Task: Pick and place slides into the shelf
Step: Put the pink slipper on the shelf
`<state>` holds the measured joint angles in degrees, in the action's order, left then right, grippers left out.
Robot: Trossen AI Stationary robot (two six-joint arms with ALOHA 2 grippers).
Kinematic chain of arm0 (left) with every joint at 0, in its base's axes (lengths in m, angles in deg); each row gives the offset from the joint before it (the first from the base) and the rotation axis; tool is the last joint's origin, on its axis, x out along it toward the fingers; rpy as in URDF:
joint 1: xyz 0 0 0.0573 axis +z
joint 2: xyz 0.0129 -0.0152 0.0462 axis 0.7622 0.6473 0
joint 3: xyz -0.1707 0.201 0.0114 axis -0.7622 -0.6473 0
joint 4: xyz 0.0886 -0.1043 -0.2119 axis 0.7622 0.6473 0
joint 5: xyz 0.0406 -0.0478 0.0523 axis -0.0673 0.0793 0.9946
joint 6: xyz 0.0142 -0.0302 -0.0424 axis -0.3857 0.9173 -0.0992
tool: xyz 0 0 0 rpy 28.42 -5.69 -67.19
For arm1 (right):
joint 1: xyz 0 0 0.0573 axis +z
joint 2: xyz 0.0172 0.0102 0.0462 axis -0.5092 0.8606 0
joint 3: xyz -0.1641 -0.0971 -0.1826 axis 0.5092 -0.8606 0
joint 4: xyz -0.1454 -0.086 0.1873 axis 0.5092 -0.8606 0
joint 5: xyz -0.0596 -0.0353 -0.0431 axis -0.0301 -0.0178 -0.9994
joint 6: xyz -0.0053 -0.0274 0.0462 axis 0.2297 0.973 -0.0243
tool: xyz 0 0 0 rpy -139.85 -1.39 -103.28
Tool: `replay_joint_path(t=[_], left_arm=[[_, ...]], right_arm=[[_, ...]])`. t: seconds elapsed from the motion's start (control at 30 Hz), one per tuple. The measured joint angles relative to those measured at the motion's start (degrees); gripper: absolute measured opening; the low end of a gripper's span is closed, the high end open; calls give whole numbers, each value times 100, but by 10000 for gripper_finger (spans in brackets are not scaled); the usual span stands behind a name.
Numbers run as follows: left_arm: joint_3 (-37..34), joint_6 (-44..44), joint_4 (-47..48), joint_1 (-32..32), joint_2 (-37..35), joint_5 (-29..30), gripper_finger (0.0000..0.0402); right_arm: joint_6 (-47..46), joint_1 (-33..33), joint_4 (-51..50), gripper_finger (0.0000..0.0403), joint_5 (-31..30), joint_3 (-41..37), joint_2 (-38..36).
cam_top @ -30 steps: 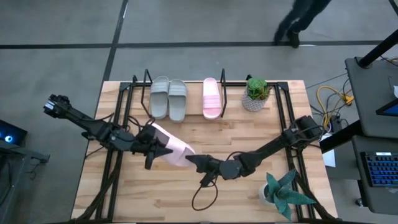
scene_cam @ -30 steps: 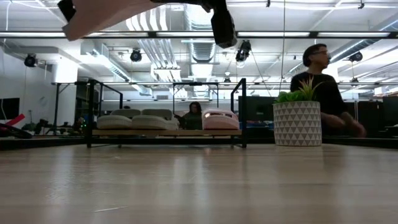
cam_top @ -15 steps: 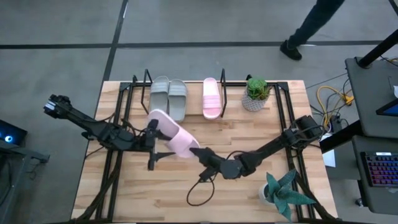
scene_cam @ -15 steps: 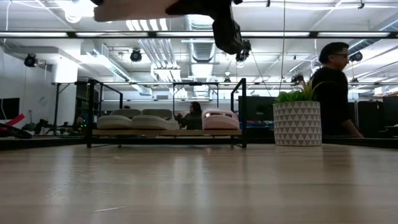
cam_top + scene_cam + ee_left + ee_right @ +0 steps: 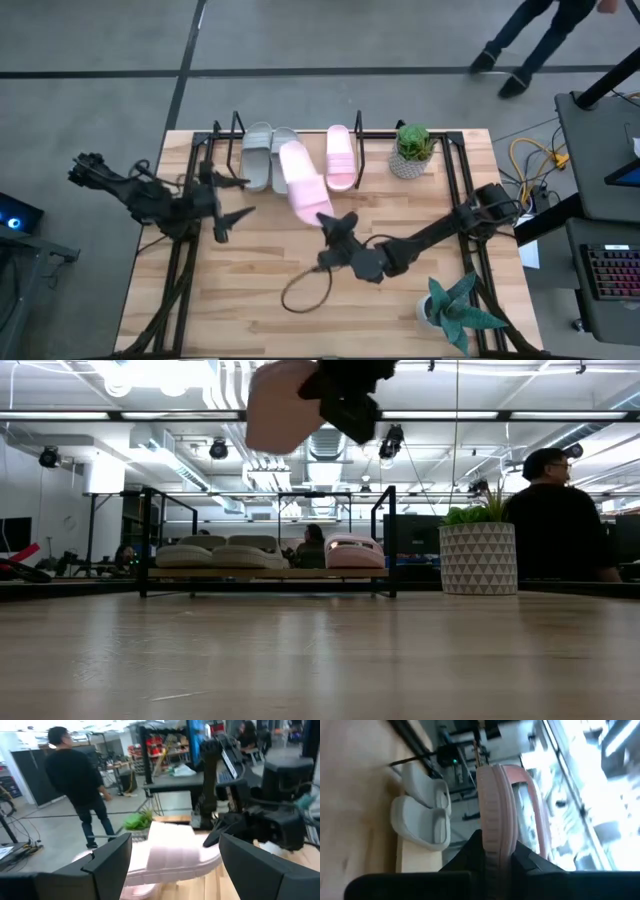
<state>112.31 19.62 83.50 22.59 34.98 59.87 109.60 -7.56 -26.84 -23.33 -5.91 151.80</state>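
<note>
my right pincer (image 5: pixel 331 222) is clamped on one end of the pink slide (image 5: pixel 304 181), held in the air just in front of the shelf (image 5: pixel 236 131) — the slide points toward the gap between the grey pair (image 5: pixel 270 157) and the other pink slide (image 5: pixel 339 157). my left pincer (image 5: pixel 225 200) stands wide open and empty over the left side of the desk (image 5: pixel 400 300). to do this well i'd level the slide, line it up with that gap, lower it until the sole rests on the wood base — then let go.
</note>
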Motion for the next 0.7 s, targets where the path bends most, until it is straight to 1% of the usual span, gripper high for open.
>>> replay_joint_path(t=[0.17,0.23,0.3,0.37,0.43,0.5,0.57,0.7], left_arm=[[-15,2,68,2,-364,85,283],[-15,11,197,2,-411,129,283],[-19,26,403,2,-432,176,283],[-34,65,554,2,-440,291,283],[-83,68,645,8,-459,343,283],[-143,70,643,6,-494,352,283],[-195,72,635,6,-509,352,283],[-221,76,643,6,-513,352,283]], right_arm=[[-1079,-322,-19,28,-91,274,0],[-1402,-483,-283,28,-245,431,-2],[-1944,-668,-784,28,-281,582,-2],[-2684,-865,-1547,28,-77,747,-2],[-3515,-1063,-2462,28,389,923,-2],[-4297,-1241,-3154,28,820,1038,-2],[-4714,-1380,-3478,28,904,1041,0],[-4812,-1568,-3461,28,894,888,1]])
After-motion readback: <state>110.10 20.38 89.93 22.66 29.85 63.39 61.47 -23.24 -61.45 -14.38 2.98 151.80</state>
